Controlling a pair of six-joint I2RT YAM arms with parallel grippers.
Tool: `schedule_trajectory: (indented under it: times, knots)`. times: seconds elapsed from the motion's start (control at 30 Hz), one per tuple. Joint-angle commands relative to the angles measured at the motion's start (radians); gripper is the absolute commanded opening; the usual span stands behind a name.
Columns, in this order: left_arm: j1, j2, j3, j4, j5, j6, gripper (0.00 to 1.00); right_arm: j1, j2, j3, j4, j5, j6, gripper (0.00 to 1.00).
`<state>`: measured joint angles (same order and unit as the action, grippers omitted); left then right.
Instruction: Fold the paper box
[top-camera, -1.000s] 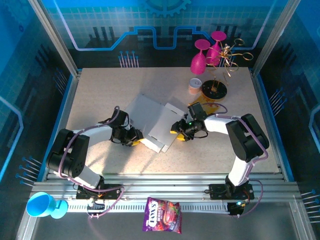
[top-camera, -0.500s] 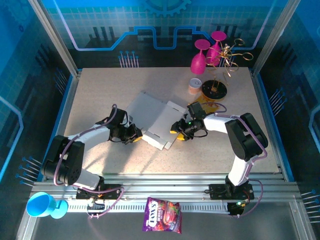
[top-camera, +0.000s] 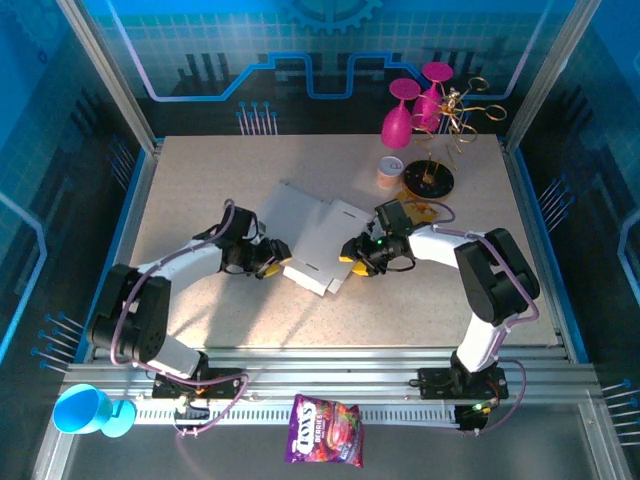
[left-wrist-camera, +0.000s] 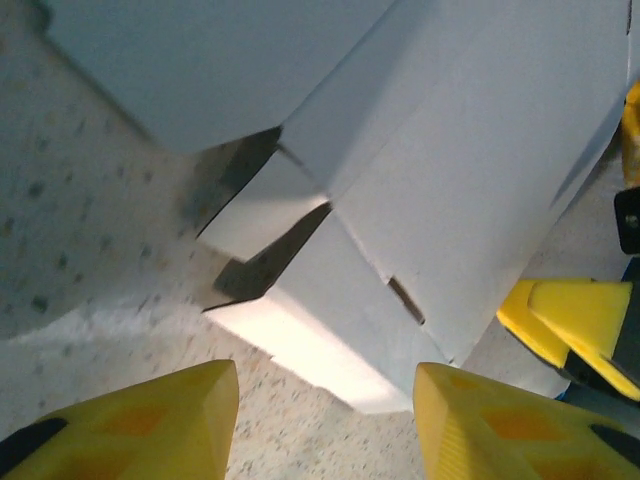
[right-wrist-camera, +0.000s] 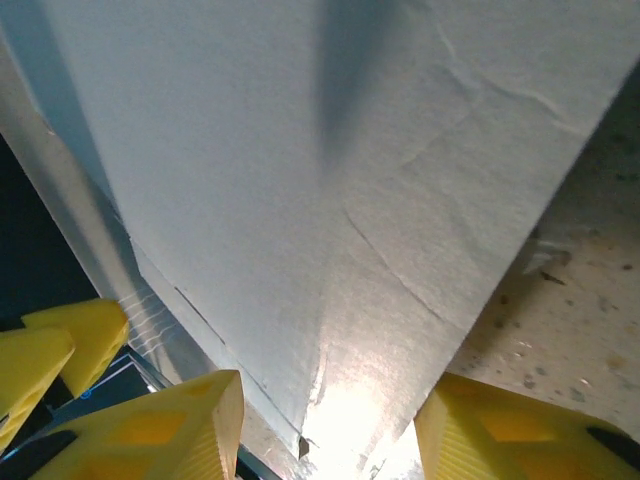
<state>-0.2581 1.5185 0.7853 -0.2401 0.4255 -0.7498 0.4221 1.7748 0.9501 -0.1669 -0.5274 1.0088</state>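
The paper box lies flat and unfolded mid-table, white-grey panels with small flaps. My left gripper sits at its near-left edge, open. In the left wrist view the box and a bright flap lie just ahead of the left gripper, with bare table between the yellow fingers. My right gripper is open at the box's near-right corner. Seen from the right wrist, a corner of the box panel reaches into the gap of the right gripper, whose fingers stand wide apart.
Two pink glasses, a gold wire stand, a black round base and a small cup stand at the back right. A purple candy bag and a blue cup lie in front of the arm bases.
My left gripper has moved slightly away from the bases, along the box's left edge. The box's near-left part has shifted a little. The right gripper has barely moved.
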Motion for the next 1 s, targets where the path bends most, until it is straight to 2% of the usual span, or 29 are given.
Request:
schedule_trajectory:
  times: [0.0,0.2,0.33,0.47,0.63,0.7,0.8,0.97]
  knots:
    - [0.002,0.056,0.019,-0.02,-0.017,0.04,0.51,-0.008,-0.006,0.036,-0.017,-0.001,-0.012,0.49]
    - [-0.004,0.1,0.024,0.027,0.004,0.027,0.51,-0.008,0.035,0.053,-0.013,-0.003,-0.015,0.49]
    - [-0.006,0.129,0.027,0.051,0.017,0.018,0.51,-0.012,0.052,0.036,0.049,-0.014,0.016,0.48]
    - [-0.01,0.131,0.024,0.058,0.021,0.013,0.49,-0.015,0.041,-0.004,0.169,-0.02,0.063,0.4]
    - [-0.01,0.124,0.018,0.051,0.024,0.02,0.48,-0.021,0.001,-0.077,0.361,-0.005,0.134,0.19]
    - [-0.01,0.115,0.017,0.046,0.023,0.02,0.48,-0.022,-0.008,-0.1,0.39,0.007,0.137,0.16]
    - [-0.01,0.069,0.025,0.007,-0.002,0.017,0.49,-0.027,-0.019,-0.084,0.316,0.031,0.113,0.19]
    - [0.0,-0.004,0.049,-0.058,-0.044,0.032,0.51,-0.041,-0.069,-0.093,0.163,0.123,0.066,0.4]
